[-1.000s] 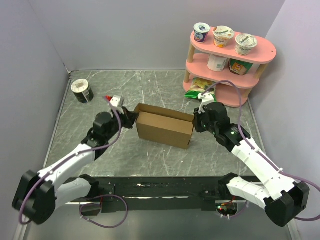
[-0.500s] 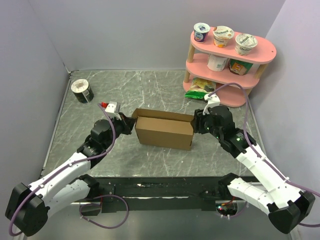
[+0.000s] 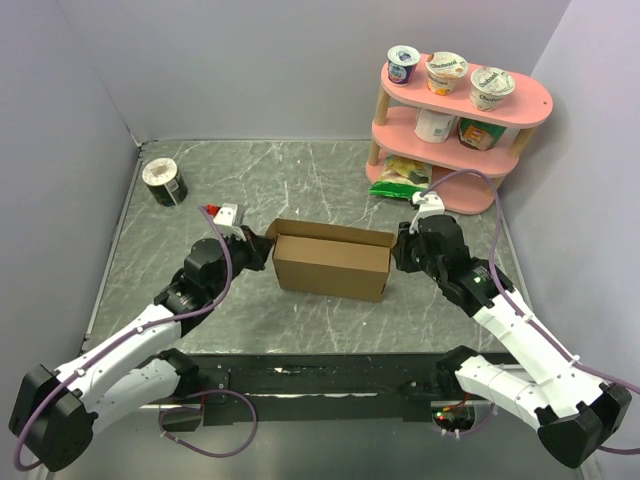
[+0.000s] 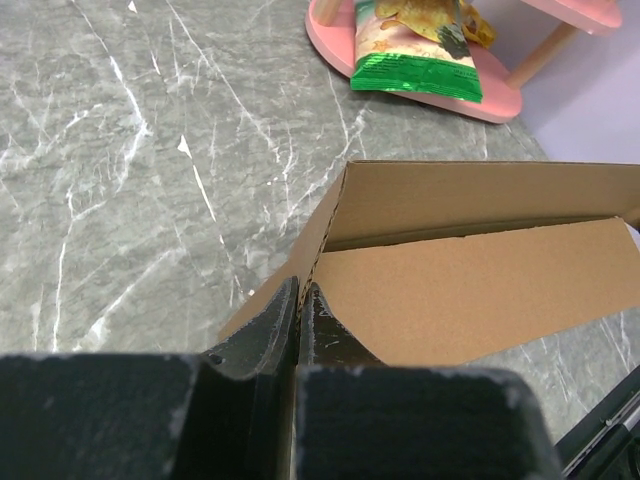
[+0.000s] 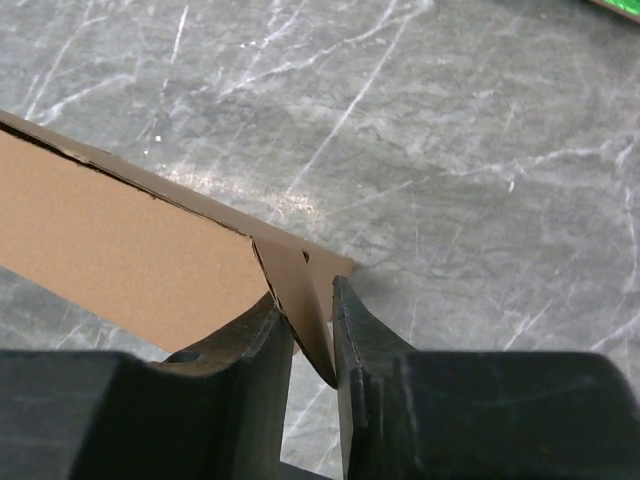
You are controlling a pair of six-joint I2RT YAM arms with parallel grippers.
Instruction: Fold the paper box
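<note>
A pink shelf point(image 3: 478, 160) of cups point(image 3: 447, 72) stands far right, a green bag point(image 3: 400, 178) on its lowest tier; a dark can point(image 3: 163, 182) sits far left; all lie apart from the paper box point(image 3: 330, 262). The box is held up over mid-table point(image 3: 300, 180), open side up, long axis left to right. My left gripper point(image 4: 298, 300) is pinched tight on its left end wall; my right gripper point(image 5: 310, 320) stands narrowly around the right corner tab; whether it pinches, I cannot tell.

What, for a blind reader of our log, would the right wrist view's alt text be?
The right gripper straddles a corner flap of the brown paper box, one dark finger each side. Grey marbled table fills the rest.
</note>
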